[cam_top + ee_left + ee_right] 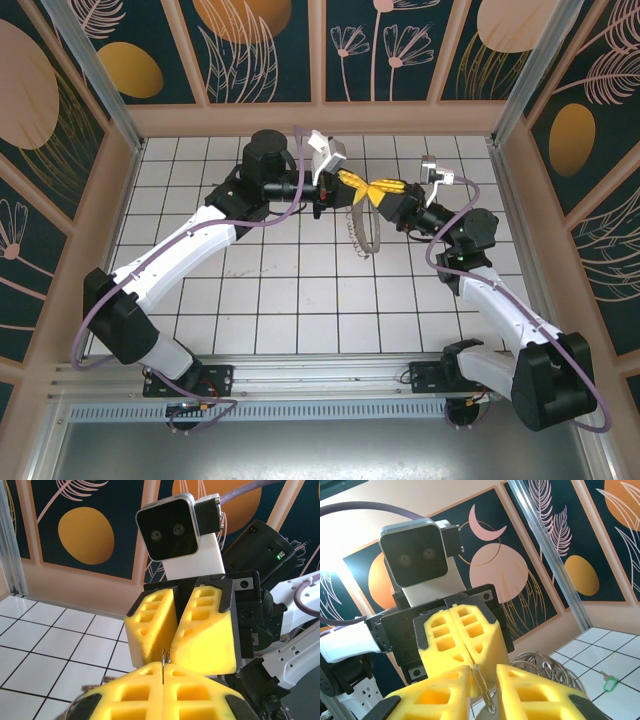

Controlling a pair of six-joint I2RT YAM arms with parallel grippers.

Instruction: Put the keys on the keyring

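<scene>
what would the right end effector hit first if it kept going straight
Most likely the yellow-fingered left end effector, facing it tip to tip and shut on the thin metal keyring loop between them.

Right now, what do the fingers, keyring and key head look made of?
Fingers: matte yellow plastic, open cells, likely printed.
Keyring: thin shiny silvery wire loops, probably steel.
Key head: bright green, plastic or paint, too small to tell.

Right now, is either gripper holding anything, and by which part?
Left gripper pinches the keyring by its thin wire; whether the right gripper grips cannot be told.
</scene>
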